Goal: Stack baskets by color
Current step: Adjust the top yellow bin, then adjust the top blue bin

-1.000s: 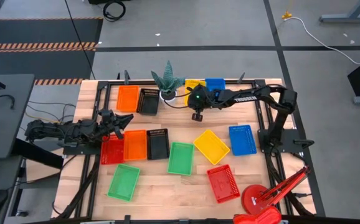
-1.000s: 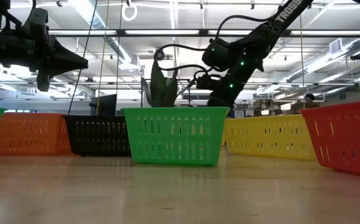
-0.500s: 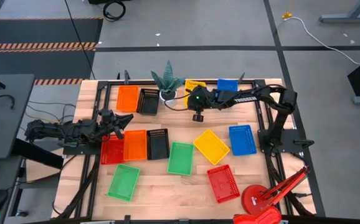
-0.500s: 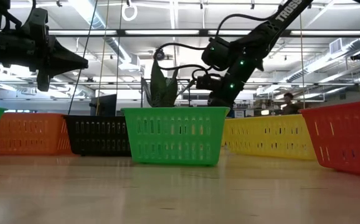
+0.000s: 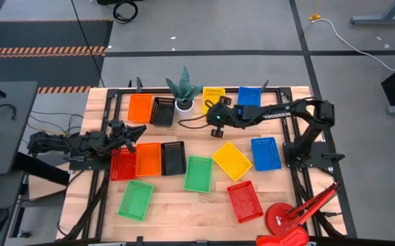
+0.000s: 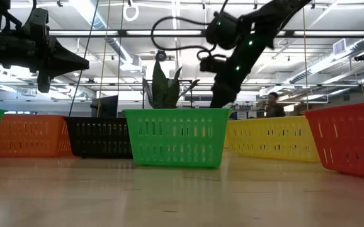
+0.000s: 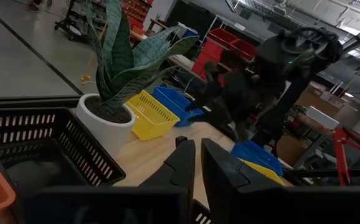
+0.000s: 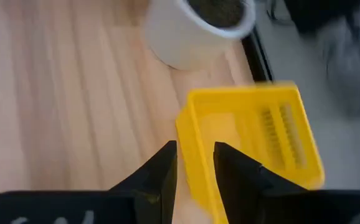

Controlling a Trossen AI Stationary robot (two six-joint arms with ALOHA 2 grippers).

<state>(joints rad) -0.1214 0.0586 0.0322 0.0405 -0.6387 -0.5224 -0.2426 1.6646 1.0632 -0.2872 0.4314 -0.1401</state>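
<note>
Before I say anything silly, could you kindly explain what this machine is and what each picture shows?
It is two dark robot arms at a wooden table. One picture looks straight down, one sits at table height, and two come from cameras on the arms' wrists. Coloured mesh baskets lie scattered about, with a potted plant at the far edge. The left gripper hangs empty over the red basket and orange basket. The right gripper hangs by the far yellow basket, fingers slightly apart, holding nothing.

Industrial lab: concrete floor (image 5: pixel 204 27), hazard-striped mat (image 5: pixel 40 50), ceiling strip lights (image 6: pixel 106 31).
</note>
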